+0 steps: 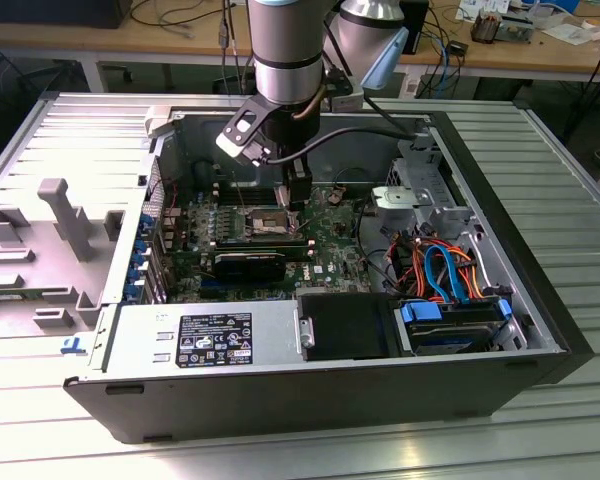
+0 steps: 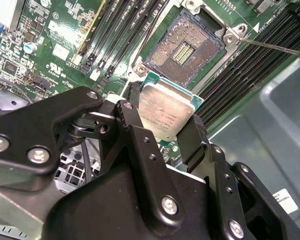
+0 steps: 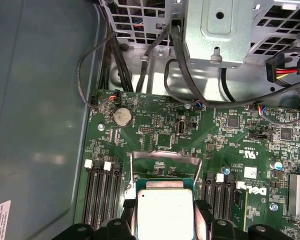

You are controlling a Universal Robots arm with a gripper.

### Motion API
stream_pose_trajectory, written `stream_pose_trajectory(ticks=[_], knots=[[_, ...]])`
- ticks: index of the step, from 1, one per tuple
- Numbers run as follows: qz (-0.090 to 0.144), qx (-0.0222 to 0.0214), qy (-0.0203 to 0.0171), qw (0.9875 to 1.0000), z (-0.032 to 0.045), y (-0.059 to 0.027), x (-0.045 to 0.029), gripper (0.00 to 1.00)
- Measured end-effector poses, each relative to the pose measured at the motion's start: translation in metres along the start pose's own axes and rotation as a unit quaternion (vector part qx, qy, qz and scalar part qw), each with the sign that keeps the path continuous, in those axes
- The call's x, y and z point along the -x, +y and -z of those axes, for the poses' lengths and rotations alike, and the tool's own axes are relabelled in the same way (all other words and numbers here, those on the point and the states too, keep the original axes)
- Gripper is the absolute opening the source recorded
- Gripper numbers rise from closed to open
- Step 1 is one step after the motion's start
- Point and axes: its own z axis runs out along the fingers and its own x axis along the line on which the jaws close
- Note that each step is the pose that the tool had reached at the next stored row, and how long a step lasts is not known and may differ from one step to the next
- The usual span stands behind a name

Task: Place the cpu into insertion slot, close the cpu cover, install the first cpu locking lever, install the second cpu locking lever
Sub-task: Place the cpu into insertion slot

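My gripper (image 2: pixel 162 122) is shut on the cpu (image 2: pixel 166 111), a silver-topped square chip with a green edge, pinched on two opposite sides by the black fingers (image 2: pixel 192 140). It hangs just above and beside the insertion slot (image 2: pixel 186 47), whose dark pin field lies bare inside a silver rim. In the first wrist view the cpu (image 3: pixel 165 210) sits between the fingertips (image 3: pixel 202 210), and the cpu cover (image 3: pixel 165 159) stands raised behind it. A thin locking lever (image 2: pixel 275 47) sticks out past the slot. In the exterior view the gripper (image 1: pixel 297 200) hovers over the slot (image 1: pixel 268 222).
Long black memory slots (image 2: pixel 117 35) flank the socket on the green motherboard (image 3: pixel 155 127). A metal drive cage (image 3: pixel 220 30) and black cables (image 3: pixel 97 55) lie beyond the board. The case wall (image 2: pixel 270 125) is close by. The power supply (image 1: pixel 210 340) and blue-tabbed drives (image 1: pixel 450 320) fill the case front.
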Motion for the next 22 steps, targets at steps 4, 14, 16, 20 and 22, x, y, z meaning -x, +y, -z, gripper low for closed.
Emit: stream_pose_trajectory(ticks=[4, 14, 16, 20, 22], knots=[[-0.006, 0.0001, -0.0005, 1.0000, -0.0001, 0.0000, 0.0000, 0.54], [-0.020, 0.0004, -0.0018, 0.9998, -0.0002, 0.0000, 0.0000, 0.54], [-0.022, 0.0005, -0.0019, 0.9998, -0.0002, 0.0000, 0.0000, 0.54], [-0.026, 0.0005, -0.0023, 0.9997, -0.0002, 0.0000, 0.0000, 0.54], [-0.028, 0.0006, -0.0025, 0.9996, -0.0003, 0.0000, 0.0000, 0.54]])
